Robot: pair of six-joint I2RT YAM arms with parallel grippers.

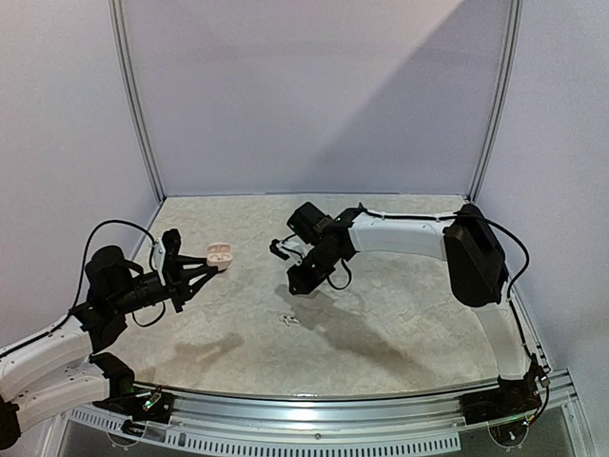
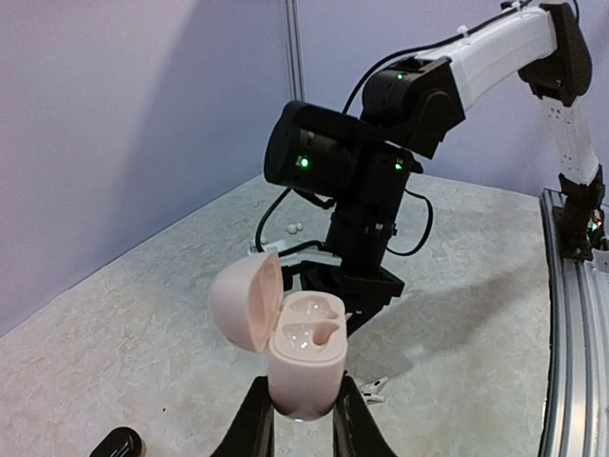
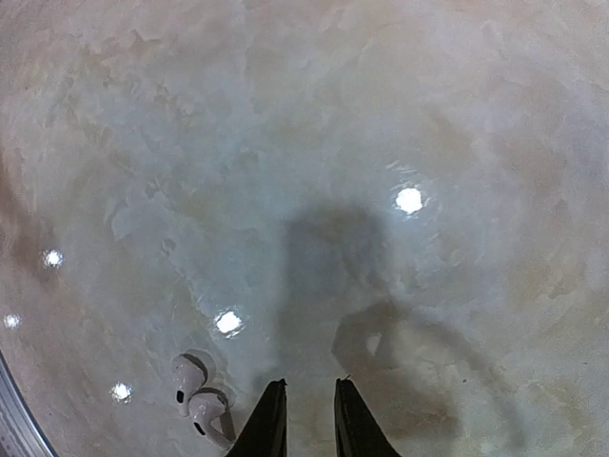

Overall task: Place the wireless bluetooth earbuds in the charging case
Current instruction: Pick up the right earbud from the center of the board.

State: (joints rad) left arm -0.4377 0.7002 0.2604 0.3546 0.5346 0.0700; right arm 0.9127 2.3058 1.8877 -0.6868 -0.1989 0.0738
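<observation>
My left gripper (image 2: 303, 409) pinches the open case (image 2: 304, 347) by its base. My right gripper (image 3: 306, 419) is narrowly parted and empty. The buds (image 3: 200, 402) lie on the table (image 3: 428, 143) beside it, light and slick, best pinched across the stem

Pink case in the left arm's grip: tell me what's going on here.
The left gripper is shut on the open pink case, holding it up off the table with both slots empty. The right gripper hangs over the table, its fingers slightly apart with nothing between them. A pair of white earbuds lies on the table just beside those fingers. No earbud is in the case yet.
</observation>
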